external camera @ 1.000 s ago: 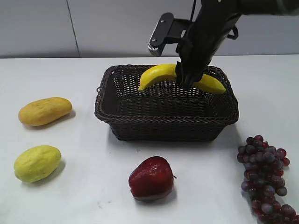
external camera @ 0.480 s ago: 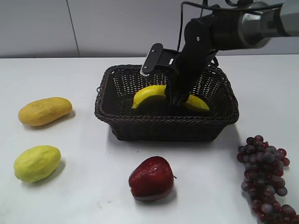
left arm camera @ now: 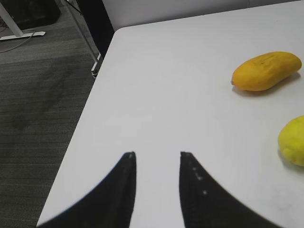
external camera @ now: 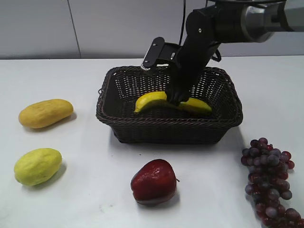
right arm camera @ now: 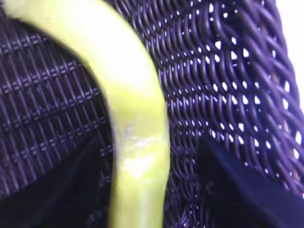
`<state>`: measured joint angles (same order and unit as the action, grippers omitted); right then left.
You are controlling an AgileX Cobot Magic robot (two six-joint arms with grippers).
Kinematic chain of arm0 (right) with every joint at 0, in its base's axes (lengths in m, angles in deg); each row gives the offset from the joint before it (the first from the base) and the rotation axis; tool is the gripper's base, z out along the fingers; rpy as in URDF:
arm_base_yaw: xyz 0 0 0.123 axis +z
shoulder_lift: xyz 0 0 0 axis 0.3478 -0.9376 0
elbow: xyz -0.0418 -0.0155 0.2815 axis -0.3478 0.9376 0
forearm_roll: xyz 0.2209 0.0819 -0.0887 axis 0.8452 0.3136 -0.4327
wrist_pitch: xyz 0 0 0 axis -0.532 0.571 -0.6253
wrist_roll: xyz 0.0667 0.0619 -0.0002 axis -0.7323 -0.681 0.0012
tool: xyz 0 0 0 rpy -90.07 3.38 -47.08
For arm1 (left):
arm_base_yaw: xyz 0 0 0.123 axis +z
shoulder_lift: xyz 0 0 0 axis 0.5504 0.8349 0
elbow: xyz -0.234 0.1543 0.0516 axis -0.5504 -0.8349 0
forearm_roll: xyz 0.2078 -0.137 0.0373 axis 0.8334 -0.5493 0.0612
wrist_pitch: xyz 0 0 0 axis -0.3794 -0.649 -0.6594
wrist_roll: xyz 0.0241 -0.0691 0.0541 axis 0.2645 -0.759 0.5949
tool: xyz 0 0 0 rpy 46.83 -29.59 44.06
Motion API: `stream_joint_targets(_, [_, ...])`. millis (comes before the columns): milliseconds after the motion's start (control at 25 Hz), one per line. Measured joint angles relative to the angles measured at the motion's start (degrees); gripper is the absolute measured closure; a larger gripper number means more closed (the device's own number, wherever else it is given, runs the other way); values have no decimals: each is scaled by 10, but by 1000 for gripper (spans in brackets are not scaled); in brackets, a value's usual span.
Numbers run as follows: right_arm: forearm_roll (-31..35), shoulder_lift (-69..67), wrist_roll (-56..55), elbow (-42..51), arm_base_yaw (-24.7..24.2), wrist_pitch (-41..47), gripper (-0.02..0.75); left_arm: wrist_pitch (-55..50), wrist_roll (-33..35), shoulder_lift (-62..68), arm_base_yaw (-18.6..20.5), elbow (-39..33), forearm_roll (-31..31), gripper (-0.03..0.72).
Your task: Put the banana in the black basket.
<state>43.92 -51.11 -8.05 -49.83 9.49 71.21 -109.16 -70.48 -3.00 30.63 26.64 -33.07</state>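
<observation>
Left gripper point(left arm camera: 156, 164) parted, empty, above near-left table point(left arm camera: 180, 95) edge, floor point(left arm camera: 42, 95) beyond. Banana point(external camera: 156, 99) lying inside basket point(external camera: 166, 124), right gripper point(external camera: 175, 99) straddling its middle, fingers point(right arm camera: 237, 185) apart, clear of the peel. Grey wall point(external camera: 95, 28) farthest

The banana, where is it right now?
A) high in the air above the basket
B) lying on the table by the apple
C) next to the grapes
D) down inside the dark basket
D: the banana sits low inside the black basket, below its rim, with the right arm's fingers at its middle.
</observation>
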Motion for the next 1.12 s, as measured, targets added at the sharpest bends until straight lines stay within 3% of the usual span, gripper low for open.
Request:
stream_joint_targets(120, [0,0,-4,-32,0,57,158,0,0,0,0,0,0,458])
stream_joint_targets(560, [-24,0,-120,-226,-30,244,153,0,0,0,0,0,0,458])
stream_joint_targets(760, [-34,0,-169,-241,-108,307,153,0,0,0,0,0,0,458])
stream_joint_targets(1120, [-9,0,-321,-230,-278,316,154,0,0,0,0,0,0,458])
